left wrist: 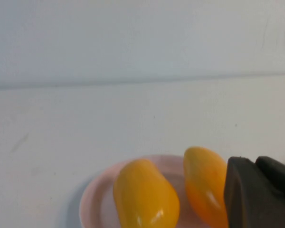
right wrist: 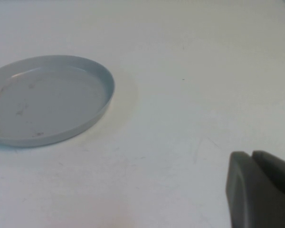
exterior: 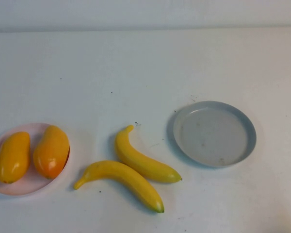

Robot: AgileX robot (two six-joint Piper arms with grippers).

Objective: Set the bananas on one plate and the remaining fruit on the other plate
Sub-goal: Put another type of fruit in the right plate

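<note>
The 2 bananas (exterior: 136, 172) lie touching on the table (exterior: 145, 73) between the plates. Both mango-like fruits (exterior: 31, 154) sit on the pink plate (exterior: 26, 187); the grey-blue plate (exterior: 214, 134) holds nothing. Left gripper (left wrist: 259, 190) near the pink plate, right gripper (right wrist: 261, 187) beside the grey one — both shut and empty.

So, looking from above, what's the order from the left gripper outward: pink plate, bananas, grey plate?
The left gripper sits right by the pink plate, and the right gripper faces the grey plate.
1. Pink plate, far left.
2. Bananas, middle.
3. Grey plate, right.
</note>
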